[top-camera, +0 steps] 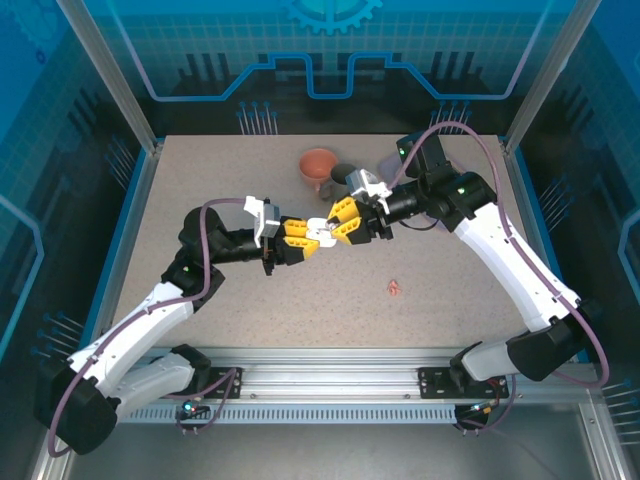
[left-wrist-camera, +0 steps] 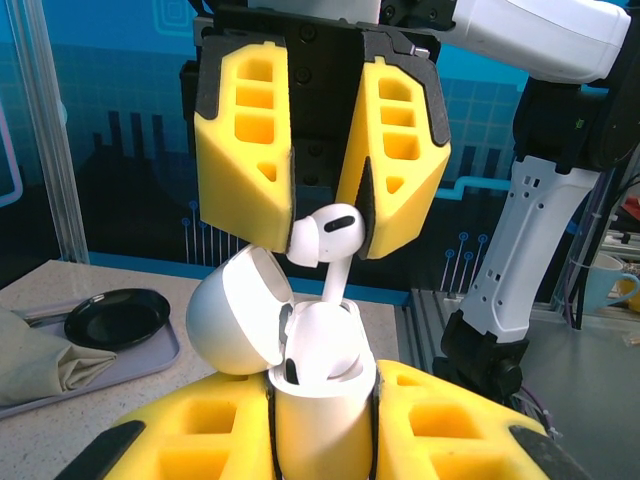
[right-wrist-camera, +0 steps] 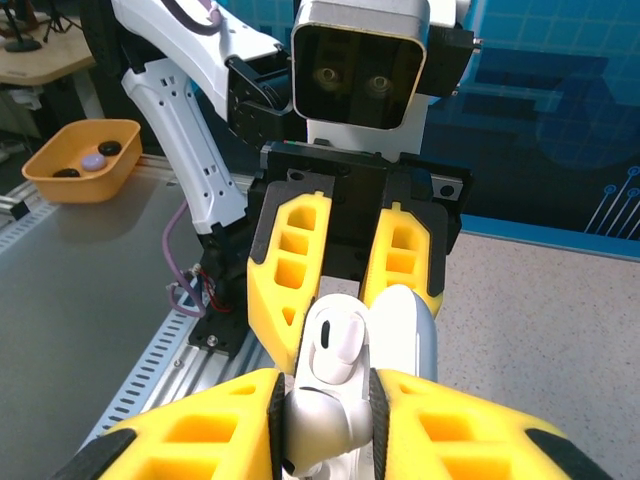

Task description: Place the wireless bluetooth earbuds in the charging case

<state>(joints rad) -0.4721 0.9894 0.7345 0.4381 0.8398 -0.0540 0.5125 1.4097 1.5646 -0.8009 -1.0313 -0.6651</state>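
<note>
Clamping the open charging case (left-wrist-camera: 318,425), the left gripper (top-camera: 303,241) is closed on its body. At its 3 o'clock, the right gripper (top-camera: 337,228) pinches 1 white earbud (left-wrist-camera: 322,238), stem tip in the case.

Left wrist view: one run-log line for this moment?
left hand: shut on white pebble-shaped plastic charging case, lid open | right hand: shut on white stemmed plastic earbud | stem partly in case

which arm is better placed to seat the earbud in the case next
Right: the right pincer grips the white earbud, stem pointing into the open charging case that the left pincer holds.
</note>
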